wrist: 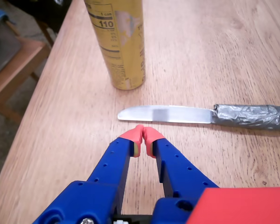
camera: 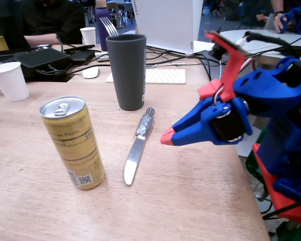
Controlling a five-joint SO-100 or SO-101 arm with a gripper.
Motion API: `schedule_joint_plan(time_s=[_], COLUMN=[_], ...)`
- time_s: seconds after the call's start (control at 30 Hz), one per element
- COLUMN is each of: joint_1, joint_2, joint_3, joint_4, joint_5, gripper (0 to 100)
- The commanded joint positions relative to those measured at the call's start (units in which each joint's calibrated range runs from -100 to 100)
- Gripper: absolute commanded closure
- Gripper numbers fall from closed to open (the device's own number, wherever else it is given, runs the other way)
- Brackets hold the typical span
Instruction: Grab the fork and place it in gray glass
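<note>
The silver fork stands in the dark gray glass, tines up above the rim, at the back middle of the table in the fixed view. My blue gripper with red tips hovers to the right of the glass, above the table, jaws shut and empty. In the wrist view the gripper points at the blade of a silver knife. The glass and fork are out of the wrist view.
The knife with a taped handle lies in front of the glass. A gold drink can stands to its left, also in the wrist view. White paper cups, a keyboard and cables sit behind. The table edge is at the right.
</note>
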Motion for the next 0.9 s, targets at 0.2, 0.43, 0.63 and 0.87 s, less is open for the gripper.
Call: schedule_joint_plan(time_s=[0.2, 0.43, 0.63, 0.87], joint_1=[1.6, 1.8, 1.6, 1.6], joint_2=[-0.1, 0.0, 0.0, 0.0], joint_3=[0.4, 0.4, 0.4, 0.4], joint_4=[0.1, 0.1, 0.1, 0.1], joint_5=[0.4, 0.4, 0.4, 0.4], gripper=[100, 100, 100, 100])
